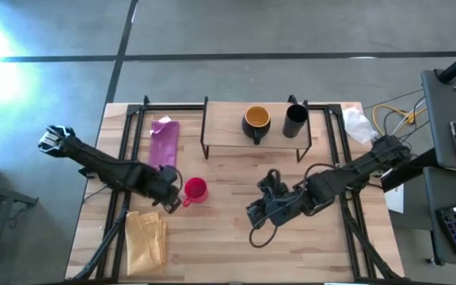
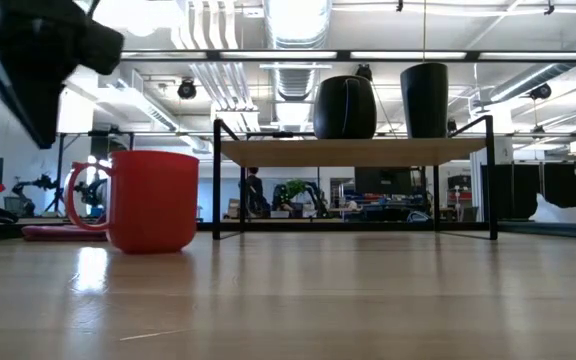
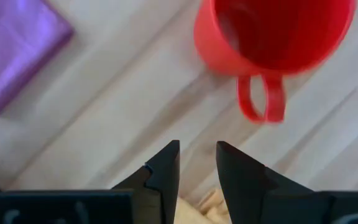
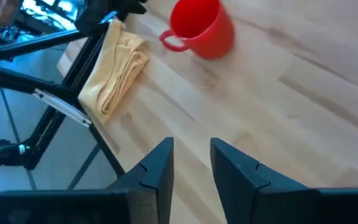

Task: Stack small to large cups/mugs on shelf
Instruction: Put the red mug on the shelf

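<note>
The red mug stands upright on the tabletop, its handle turned toward my left hand, which hovers just beside it with fingers slightly parted and empty. That hand is the nearer one; my right hand waits farther off, also slightly open. On the shelf the dark mug and black cup already stand. A purple cloth and yellow cloth lie aside, clear of the way.
</note>
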